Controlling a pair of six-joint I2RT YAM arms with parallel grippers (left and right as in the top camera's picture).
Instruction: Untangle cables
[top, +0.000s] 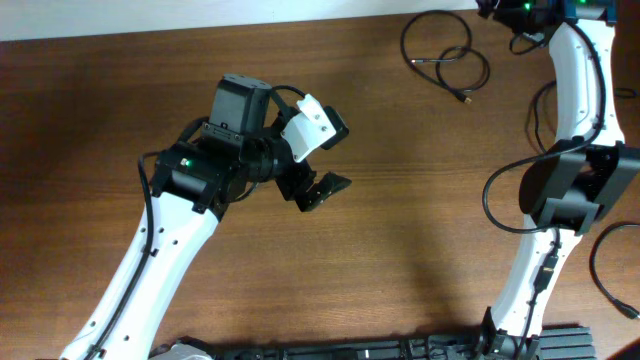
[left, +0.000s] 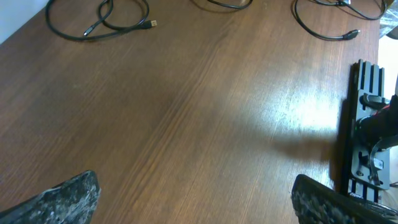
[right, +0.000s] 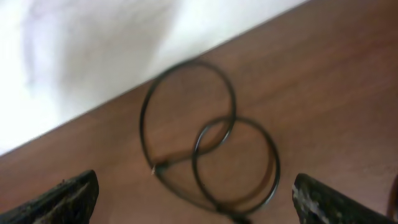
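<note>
One black cable (top: 445, 57) lies in loose loops at the table's far edge, right of centre. The right wrist view shows it as two overlapping loops (right: 196, 149) near the table edge. My right gripper (right: 196, 186) hovers over these loops, open and empty. Another cable (top: 595, 265) curves at the right edge. My left gripper (top: 322, 192) is open and empty over bare wood at mid-table, far from any cable. The left wrist view, with the open fingers (left: 196, 185), shows a looped cable (left: 102, 25) far left and another (left: 323, 37) far right.
The table is brown wood (top: 400, 250), its far edge meeting a white floor (right: 93, 50). A black rail (left: 367, 124) runs along the near edge by the arm bases. The right arm (top: 580, 190) stands along the right side with its own thick wires.
</note>
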